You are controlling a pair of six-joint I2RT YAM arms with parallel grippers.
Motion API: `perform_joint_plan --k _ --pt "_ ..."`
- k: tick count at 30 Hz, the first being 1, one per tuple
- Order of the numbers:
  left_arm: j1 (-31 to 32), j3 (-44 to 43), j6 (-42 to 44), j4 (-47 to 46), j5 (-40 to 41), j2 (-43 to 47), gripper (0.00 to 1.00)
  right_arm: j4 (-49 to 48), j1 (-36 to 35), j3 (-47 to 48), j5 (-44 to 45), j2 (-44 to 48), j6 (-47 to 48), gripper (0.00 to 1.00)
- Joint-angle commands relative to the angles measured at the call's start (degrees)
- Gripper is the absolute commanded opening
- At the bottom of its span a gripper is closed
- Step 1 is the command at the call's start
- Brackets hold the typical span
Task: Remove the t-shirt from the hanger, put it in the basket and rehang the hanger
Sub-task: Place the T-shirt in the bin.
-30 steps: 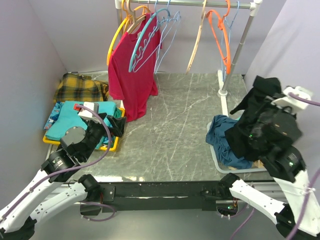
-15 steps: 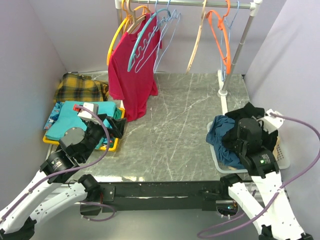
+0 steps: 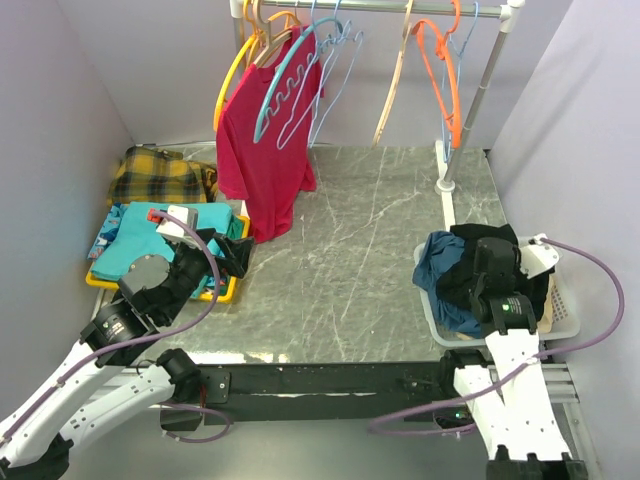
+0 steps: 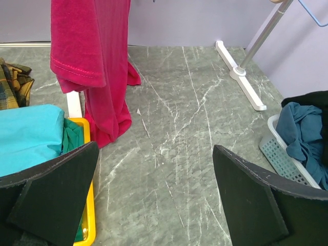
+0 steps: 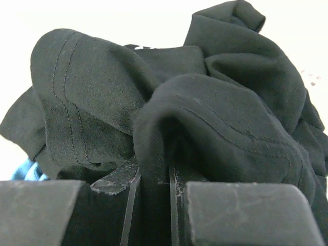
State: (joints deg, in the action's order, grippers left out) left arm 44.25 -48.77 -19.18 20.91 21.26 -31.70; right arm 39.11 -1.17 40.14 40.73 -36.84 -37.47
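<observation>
Fingers (image 5: pixel 241 215) on black t-shirt (image 5: pixel 169 118), above basket rim (image 4: pixel 277 148).

The black cotton t-shirt (image 3: pixel 480 262) lowered into the pale plastic mesh basket (image 3: pixel 566 318)

Carried high over the table's right edge a second ago, the shirt has been brought down by the right gripper (image 5: pixel 154 205) and is now bunched beside the crumpled blue garment (image 3: pixel 440 265).

A clothes rail (image 3: pixel 400 8) spans the table's (image 3: pixel 370 260) far edge, with a t-shirt (image 3: pixel 262 160) hanging near its left end. A tray (image 3: pixel 228 292) of folded clothes (image 3: pixel 135 240) sits at the left edge. A basket (image 3: pixel 565 322) of garments (image 3: pixel 445 265) sits at the right edge, near the front corner.
</observation>
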Motion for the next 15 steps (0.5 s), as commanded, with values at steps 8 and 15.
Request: perform_joint_plan --k 8,15 --pt "0.1 -3.3 0.8 -1.3 0.6 -0.3 0.99 -7.0 10.0 -4.2 -12.7 -0.1 1.6 0.54" --pt "0.2 -5.4 2.2 -1.9 1.5 -1.3 0.99 -0.9 10.0 4.5 -16.3 4.3 4.9 0.79"
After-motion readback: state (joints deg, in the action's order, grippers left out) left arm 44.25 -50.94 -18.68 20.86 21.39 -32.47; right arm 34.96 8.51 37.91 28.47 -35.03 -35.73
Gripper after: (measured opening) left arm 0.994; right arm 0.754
